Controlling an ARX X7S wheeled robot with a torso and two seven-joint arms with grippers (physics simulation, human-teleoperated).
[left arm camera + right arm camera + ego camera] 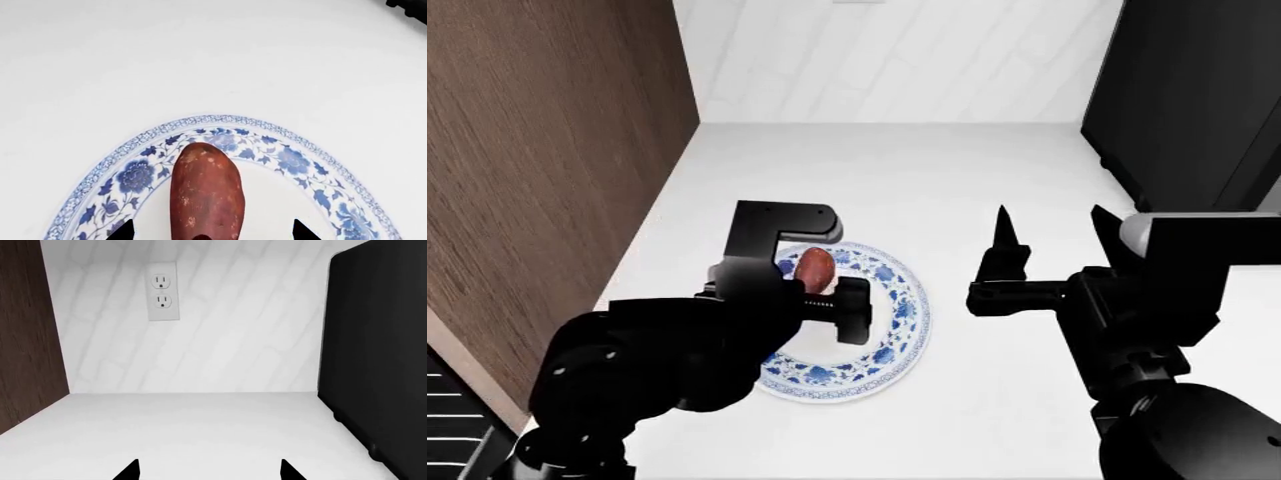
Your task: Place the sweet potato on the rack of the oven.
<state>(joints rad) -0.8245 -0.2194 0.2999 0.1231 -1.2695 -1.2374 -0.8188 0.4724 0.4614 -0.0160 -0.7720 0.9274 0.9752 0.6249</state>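
The sweet potato [207,192] [814,266], reddish-brown and oblong, lies on a blue-patterned plate [287,160] [894,345] on the white counter. My left gripper [213,232] [807,285] hangs over it, open. Its two black fingertips [123,231] stand either side of the tuber, with a gap on each side. My right gripper [209,472] [1004,245] is open and empty above bare counter, to the right of the plate. At the head view's bottom left corner, thin pale lines on black [451,420] show; I cannot tell whether this is the oven's rack.
A wood-brown panel [547,150] walls the counter's left side. A black boxy appliance [1194,90] [377,350] stands at the right. A tiled back wall with a socket [163,291] closes the far side. The left arm hides part of the plate.
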